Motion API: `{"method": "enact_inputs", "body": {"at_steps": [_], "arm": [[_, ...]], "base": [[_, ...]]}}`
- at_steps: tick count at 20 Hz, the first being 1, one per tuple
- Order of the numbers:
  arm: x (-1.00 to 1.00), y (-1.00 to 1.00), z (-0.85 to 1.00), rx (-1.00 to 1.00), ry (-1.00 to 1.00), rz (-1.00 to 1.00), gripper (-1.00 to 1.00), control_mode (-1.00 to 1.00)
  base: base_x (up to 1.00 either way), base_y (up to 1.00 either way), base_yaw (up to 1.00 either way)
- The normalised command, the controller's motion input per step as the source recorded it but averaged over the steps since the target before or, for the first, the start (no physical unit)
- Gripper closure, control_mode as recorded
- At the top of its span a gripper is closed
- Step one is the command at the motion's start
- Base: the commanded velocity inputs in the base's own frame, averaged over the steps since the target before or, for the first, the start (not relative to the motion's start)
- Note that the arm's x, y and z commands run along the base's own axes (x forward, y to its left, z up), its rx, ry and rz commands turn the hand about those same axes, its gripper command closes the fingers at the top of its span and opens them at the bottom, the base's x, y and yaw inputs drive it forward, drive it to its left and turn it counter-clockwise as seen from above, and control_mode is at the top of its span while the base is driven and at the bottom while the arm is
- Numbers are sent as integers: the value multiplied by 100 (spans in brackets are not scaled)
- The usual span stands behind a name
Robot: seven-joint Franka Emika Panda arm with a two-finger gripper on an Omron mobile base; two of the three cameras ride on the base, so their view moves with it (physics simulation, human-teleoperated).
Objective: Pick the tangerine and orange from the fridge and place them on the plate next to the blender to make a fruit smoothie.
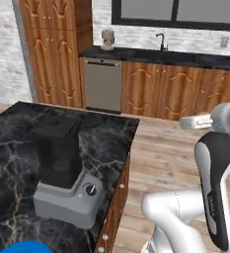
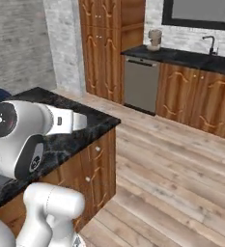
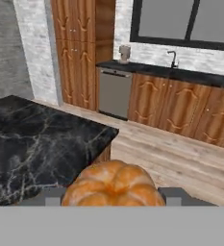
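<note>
Claw clamped on a lobed orange fruit, tangerine or orange, can't tell which, held between the finger tips above the black marble tabletop edge. Blender stands on the tabletop, blue plate just beside its base at the near edge.

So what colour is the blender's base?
Light silvery grey, with a dark dial, under the black jar of the blender; the left base view shows it best.

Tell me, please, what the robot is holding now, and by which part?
An orange fruit, ribbed like a tangerine, sits between the jaws, gripped across its two sides.
</note>
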Motion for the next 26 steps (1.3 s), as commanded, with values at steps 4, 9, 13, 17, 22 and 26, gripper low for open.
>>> {"method": "enact_inputs", "body": {"at_steps": [4,9,13,17,22,26], "arm": [[0,0,0,0,0,0,100,100],[0,0,0,0,0,0,100,100],[0,0,0,0,0,0,100,100],[0,0,0,0,0,0,100,100],[0,0,0,0,0,0,100,100],[71,1,-20,-13,52,0,100,-100]], "base": [[-52,-15,91],[-68,-32,81],[-28,16,100],[-27,79,92],[39,40,45],[16,4,0]]}}
